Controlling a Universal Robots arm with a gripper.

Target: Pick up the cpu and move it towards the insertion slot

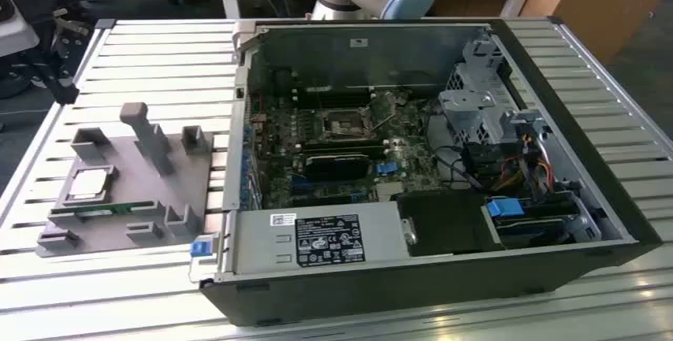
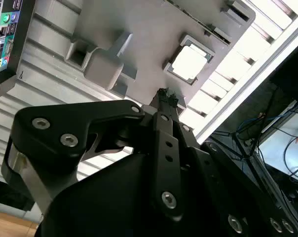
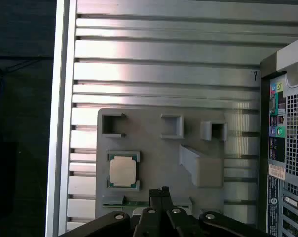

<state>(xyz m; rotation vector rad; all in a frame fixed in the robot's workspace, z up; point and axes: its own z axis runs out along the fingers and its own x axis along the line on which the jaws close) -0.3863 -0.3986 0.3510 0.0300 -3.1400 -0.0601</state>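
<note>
The cpu point(image 3: 123, 172) lies flat in a square recess of the grey plastic fixture point(image 3: 154, 153), silvery-white lid up with a darker rim around it. In the exterior view the fixture sits on the slatted metal desk point(image 1: 158, 57), on that view's left of the open computer case point(image 1: 631, 199). The insertion slot point(image 1: 343, 124) is well apart from the chip, inside the case on the motherboard.

In both wrist views the tool point(image 3: 161, 189) hangs above the fixture near the cpu, not touching it. Its fingers are pressed together and pinch nothing.

The chip looks light, rigid and thin, and its smooth metal lid would likely be slippery. The underside probably carries delicate contacts, so it should not be scraped or dropped. The recess walls hug its sides and leave little room. The best hold seems to be two opposite edges, pinched lightly with the chip kept level. A green memory stick point(image 3: 139, 202) lies just beside the recess.
</note>
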